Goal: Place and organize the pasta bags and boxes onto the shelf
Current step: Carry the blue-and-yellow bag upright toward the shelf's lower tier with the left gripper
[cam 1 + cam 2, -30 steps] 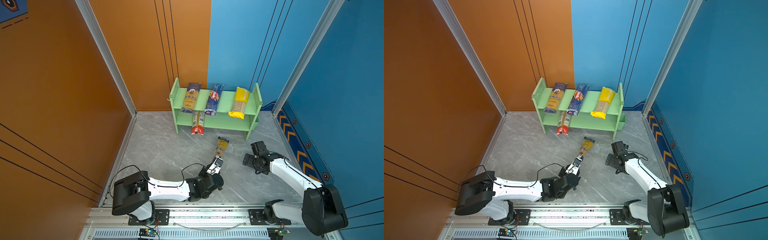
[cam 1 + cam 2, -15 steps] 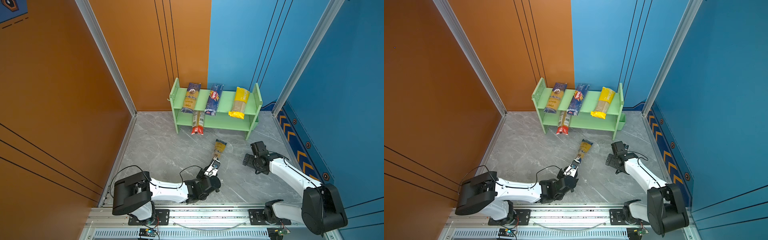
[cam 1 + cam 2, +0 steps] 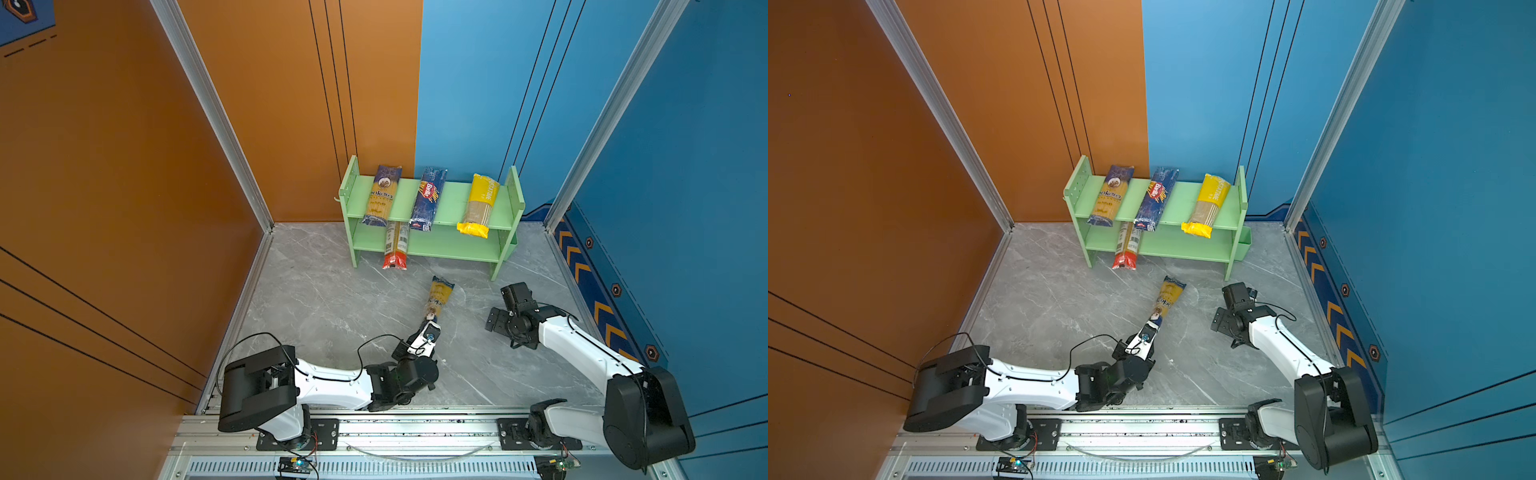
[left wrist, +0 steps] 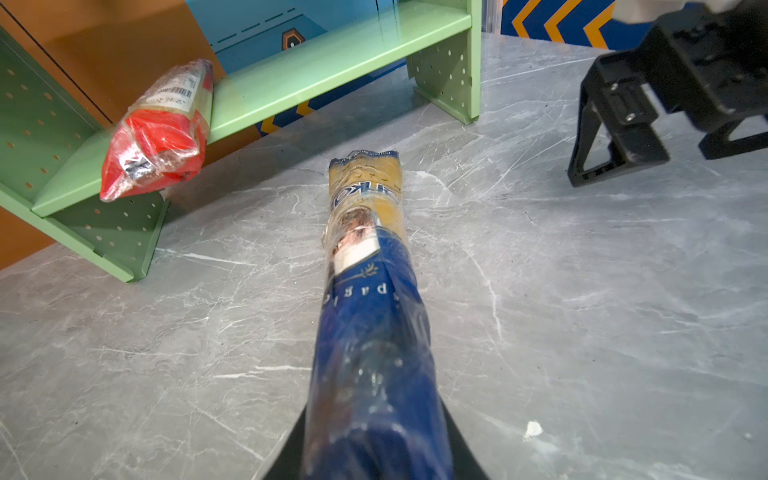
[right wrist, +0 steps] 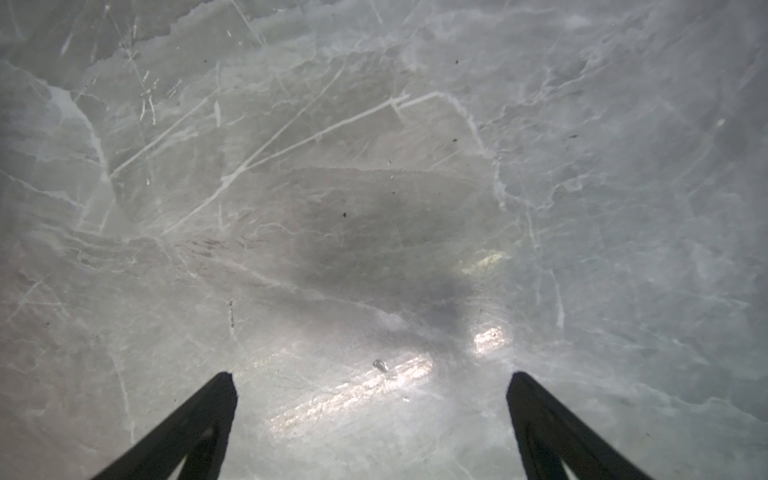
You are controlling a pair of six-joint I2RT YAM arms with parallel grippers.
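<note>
- Two arms stretch low; left gripper clamps one end of the blue-and-yellow pack, which points at the shelf, apart from it.
- Right gripper hovers, jaws apart.
- Left fingers are largely cut off in the wrist view.

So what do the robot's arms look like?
The left arm and right arm are smooth white tubes with chunky black joints and big black shoulder blocks. Thin black cables loop over them. Their jaws are black, thin and pointed, with triangle-shaped holes.
</note>
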